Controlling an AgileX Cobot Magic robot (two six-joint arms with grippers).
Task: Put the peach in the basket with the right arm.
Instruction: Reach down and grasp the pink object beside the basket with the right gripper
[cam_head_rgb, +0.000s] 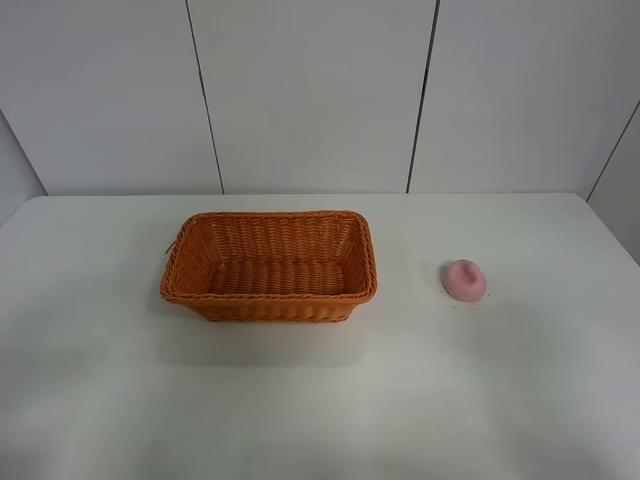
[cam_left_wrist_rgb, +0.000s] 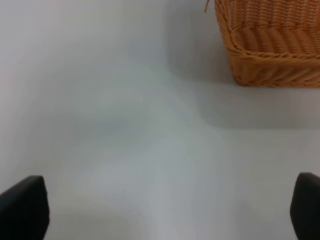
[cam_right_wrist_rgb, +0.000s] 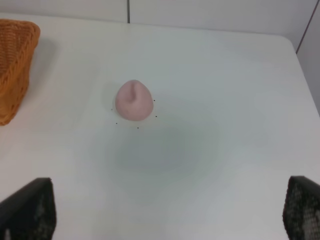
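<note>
The pink peach (cam_head_rgb: 464, 279) lies on the white table, to the right of the orange-brown wicker basket (cam_head_rgb: 268, 266), which holds nothing. Neither arm shows in the exterior high view. In the right wrist view the peach (cam_right_wrist_rgb: 134, 100) sits ahead of my right gripper (cam_right_wrist_rgb: 167, 215), whose black fingertips (cam_right_wrist_rgb: 30, 210) stand wide apart at the frame's corners, open with only bare table between them. A corner of the basket (cam_right_wrist_rgb: 15, 65) shows there too. My left gripper (cam_left_wrist_rgb: 160, 210) is open as well, its fingers (cam_left_wrist_rgb: 25, 207) spread, with the basket (cam_left_wrist_rgb: 270, 45) some way ahead of it.
The white table (cam_head_rgb: 320, 400) ends at a panelled white wall (cam_head_rgb: 310, 90) behind the basket. Its right edge (cam_head_rgb: 612, 225) lies well to the right of the peach. A few tiny dark specks lie on the table around the peach.
</note>
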